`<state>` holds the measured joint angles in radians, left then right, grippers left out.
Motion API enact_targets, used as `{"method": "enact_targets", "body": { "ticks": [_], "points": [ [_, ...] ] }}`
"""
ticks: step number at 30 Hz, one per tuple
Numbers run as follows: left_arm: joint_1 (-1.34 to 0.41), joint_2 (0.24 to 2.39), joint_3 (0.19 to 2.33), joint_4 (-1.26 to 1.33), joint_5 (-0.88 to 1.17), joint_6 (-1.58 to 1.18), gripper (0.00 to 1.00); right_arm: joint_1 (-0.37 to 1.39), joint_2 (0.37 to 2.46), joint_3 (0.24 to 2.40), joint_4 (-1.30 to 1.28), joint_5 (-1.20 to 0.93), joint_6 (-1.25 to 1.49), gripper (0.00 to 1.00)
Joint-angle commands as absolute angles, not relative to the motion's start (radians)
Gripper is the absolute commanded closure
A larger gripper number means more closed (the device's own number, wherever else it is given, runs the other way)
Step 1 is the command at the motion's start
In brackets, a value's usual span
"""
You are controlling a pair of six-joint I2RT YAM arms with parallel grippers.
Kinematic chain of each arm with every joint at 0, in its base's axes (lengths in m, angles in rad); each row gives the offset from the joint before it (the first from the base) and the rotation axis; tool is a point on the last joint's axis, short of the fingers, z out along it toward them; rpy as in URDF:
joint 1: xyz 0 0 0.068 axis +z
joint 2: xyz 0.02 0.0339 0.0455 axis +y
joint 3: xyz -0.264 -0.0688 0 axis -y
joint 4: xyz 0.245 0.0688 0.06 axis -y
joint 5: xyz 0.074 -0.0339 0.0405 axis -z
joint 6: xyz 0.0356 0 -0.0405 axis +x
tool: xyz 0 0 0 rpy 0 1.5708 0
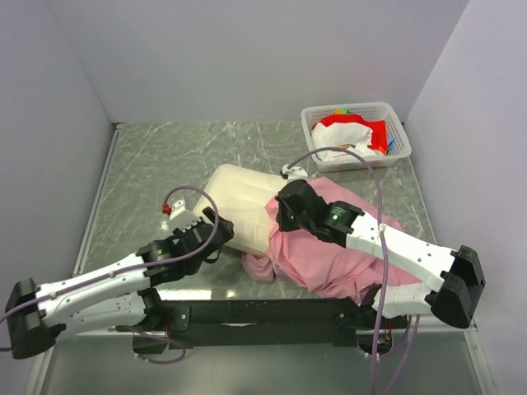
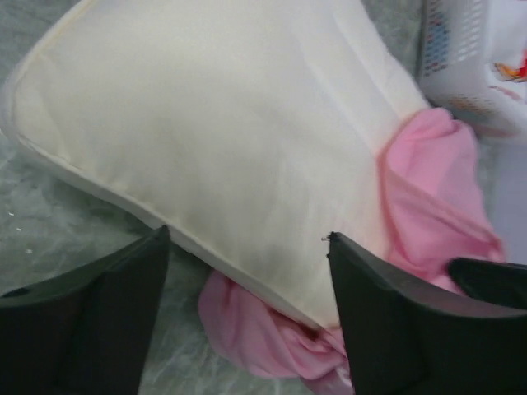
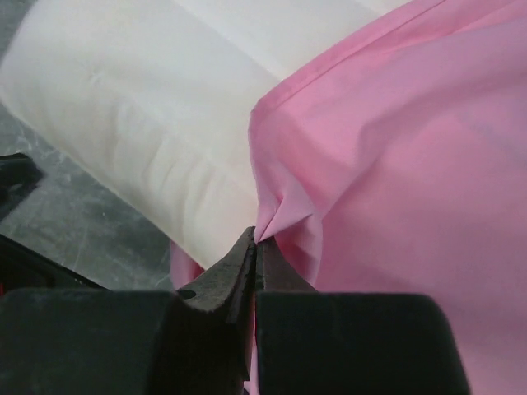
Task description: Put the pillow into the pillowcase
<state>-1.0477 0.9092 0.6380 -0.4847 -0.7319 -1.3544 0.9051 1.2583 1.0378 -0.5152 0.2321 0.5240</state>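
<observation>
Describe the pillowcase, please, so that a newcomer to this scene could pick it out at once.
On the grey-green marbled table, look nearer than the white basket in the far right corner. The pillowcase is the crumpled pink cloth there, pinched by the fingers of the right gripper. Unlike the plump cream pillow whose end it covers, it is thin and wrinkled.

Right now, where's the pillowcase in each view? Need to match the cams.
Top external: pillowcase is centre-right, partly under the right arm.
Left wrist: right side and bottom centre, bunched against the pillow.
Right wrist: fills the right half; the right end effector pinches a fold of it.
Shared landmark: the cream pillow, left of the pink fabric in all three views.
</observation>
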Motion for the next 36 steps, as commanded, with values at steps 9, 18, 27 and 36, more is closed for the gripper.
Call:
{"method": "enact_targets", "body": {
  "ticks": [9,18,27,36],
  "points": [
    [-1.046,0.649,0.453,-0.572,-0.696,-1.546,0.01,1.043,1.201,1.075,-0.517,0.357,0.528,0.52],
    [-0.744,0.867,0.361,-0.189,-0.587,-1.352,0.0,1.413,1.252,1.04,-0.545,0.633,0.727,0.44],
    [-0.742,0.879,0.391,-0.107,-0.655,-1.24,0.01,1.427,1.282,0.824,-0.508,0.77,0.893,0.37],
    [-0.701,1.138,0.462,-0.12,-0.748,-1.316,0.1,1.43,1.371,0.816,-0.478,0.732,0.877,0.47]
  ]
}}
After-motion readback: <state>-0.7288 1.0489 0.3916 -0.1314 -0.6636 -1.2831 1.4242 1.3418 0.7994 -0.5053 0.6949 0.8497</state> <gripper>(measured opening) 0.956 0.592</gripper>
